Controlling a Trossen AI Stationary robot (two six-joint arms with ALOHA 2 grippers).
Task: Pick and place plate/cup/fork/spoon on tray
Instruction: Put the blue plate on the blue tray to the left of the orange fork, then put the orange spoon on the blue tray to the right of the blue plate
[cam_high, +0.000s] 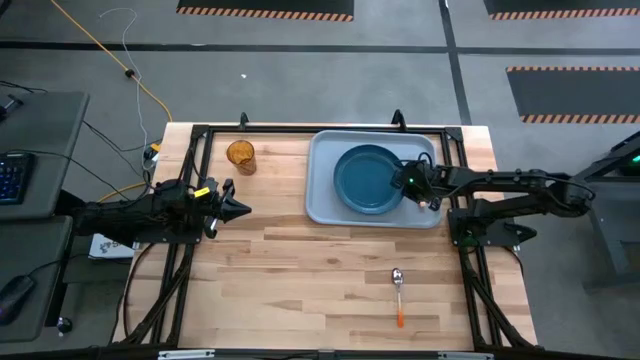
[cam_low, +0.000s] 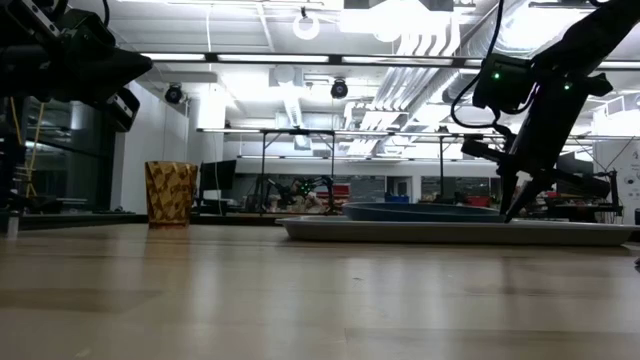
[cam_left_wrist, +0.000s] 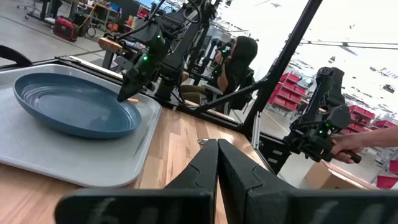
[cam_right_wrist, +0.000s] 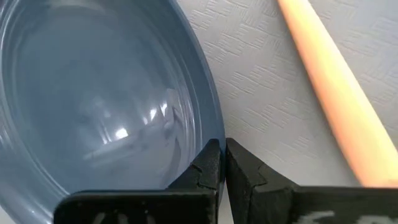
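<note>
The teal-blue plate (cam_high: 366, 178) lies in the grey-blue tray (cam_high: 322, 205) at the table's far middle. My right gripper (cam_high: 431, 203) is shut and points down at the plate's right rim (cam_right_wrist: 208, 118). The fork's orange handle (cam_right_wrist: 329, 99) lies on the tray beside the fingers, not between them; its tines are out of view. The amber cup (cam_high: 241, 155) stands upright on the table left of the tray. The spoon (cam_high: 398, 290) lies flat on the table near the front. My left gripper (cam_high: 238, 209) is shut and empty, above the table left of the tray. My right gripper's shut fingertips (cam_right_wrist: 214, 158) come from above, with the plate's rim between them. I cannot tell whether they touch the tray. They hold the plate's rim.
Black frame rails (cam_high: 200, 130) run along the table's left, far and right sides. Bare wood lies between the tray and the spoon. Beyond the table, a person sits (cam_left_wrist: 239, 56) and a hand (cam_left_wrist: 348, 146) holds a device.
</note>
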